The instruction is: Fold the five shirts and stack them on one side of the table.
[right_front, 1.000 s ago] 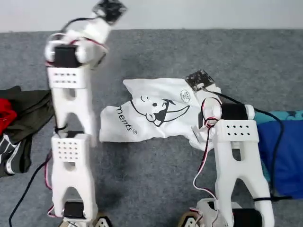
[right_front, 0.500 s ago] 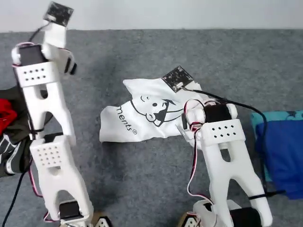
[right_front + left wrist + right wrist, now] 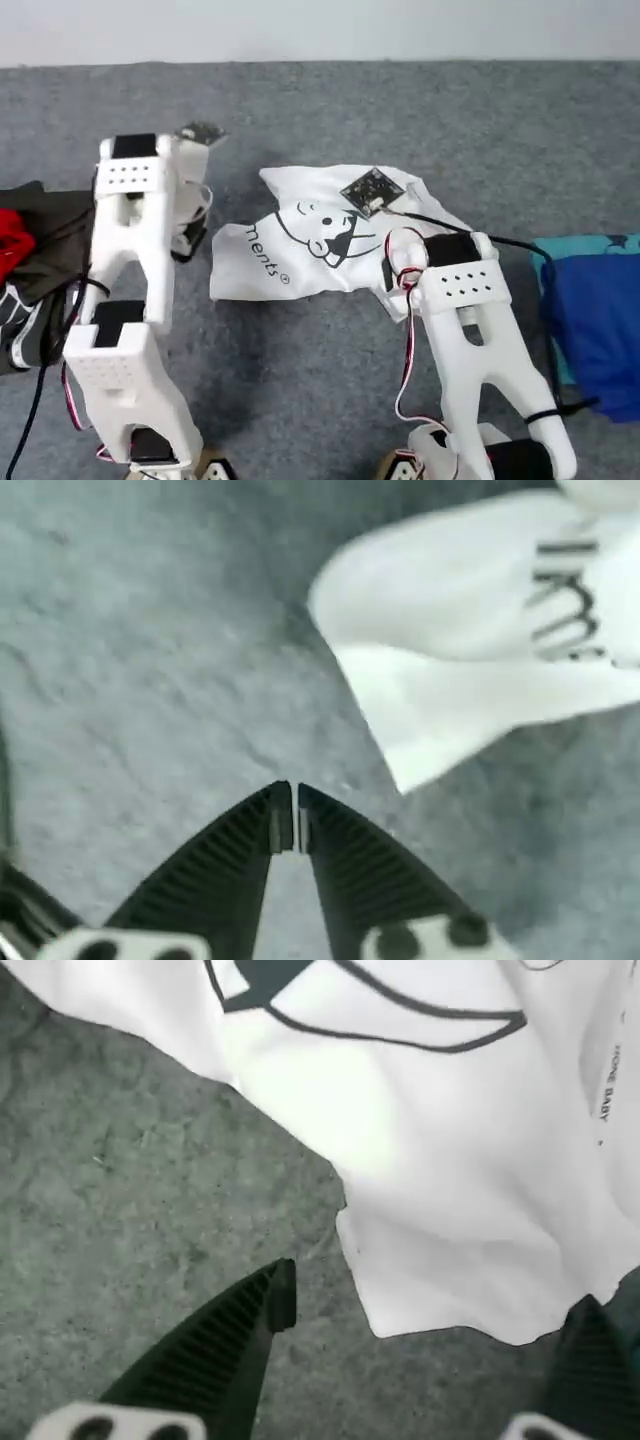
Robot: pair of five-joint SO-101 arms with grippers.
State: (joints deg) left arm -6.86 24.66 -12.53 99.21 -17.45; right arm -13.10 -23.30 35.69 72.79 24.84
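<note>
Right wrist view: right hand (image 3: 437, 1300) spread wide over white shirt (image 3: 450, 1160) hem; left hand (image 3: 285, 815) pinched closed, empty; soft, limp cloth; probably best pinched at corners.

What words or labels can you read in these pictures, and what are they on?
White shirt, large lettering: cut off at the shirt's edge, no whole word reads.
White shirt, small line of print: too small to read.
</note>
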